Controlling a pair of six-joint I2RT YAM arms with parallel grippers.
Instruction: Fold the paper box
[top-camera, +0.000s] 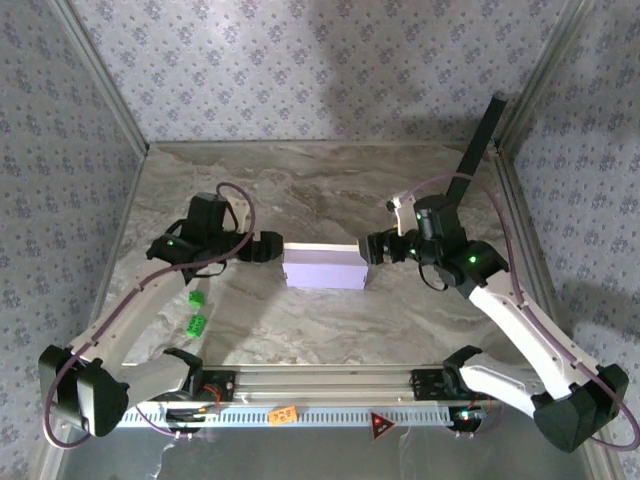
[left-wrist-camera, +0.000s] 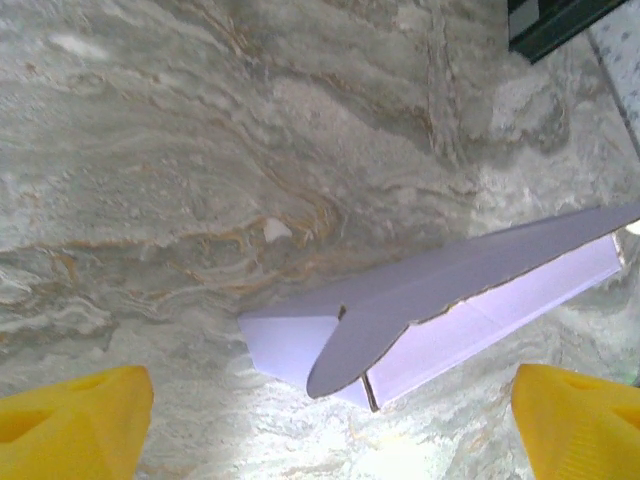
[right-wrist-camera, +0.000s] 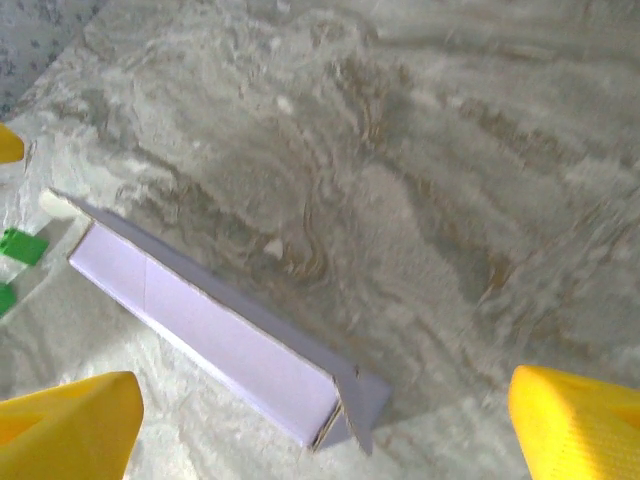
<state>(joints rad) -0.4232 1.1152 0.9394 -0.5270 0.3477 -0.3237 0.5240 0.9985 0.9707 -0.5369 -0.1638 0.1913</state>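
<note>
Paper box (top-camera: 325, 267), folded and lavender, lies flat at mid-table (top-camera: 300, 200), with an end flap standing ajar in both wrist views. Left gripper (top-camera: 272, 248) sits just off the box's left end with its yellow fingers (left-wrist-camera: 75, 420) spread wide. Right gripper (top-camera: 372, 250) sits just off the right end, fingers (right-wrist-camera: 575, 425) likewise spread; neither grips anything. Two green blocks (top-camera: 196, 310) lie near the left arm.

Matt paper box (top-camera: 324, 268), smooth marbled table (top-camera: 300, 190)
</note>
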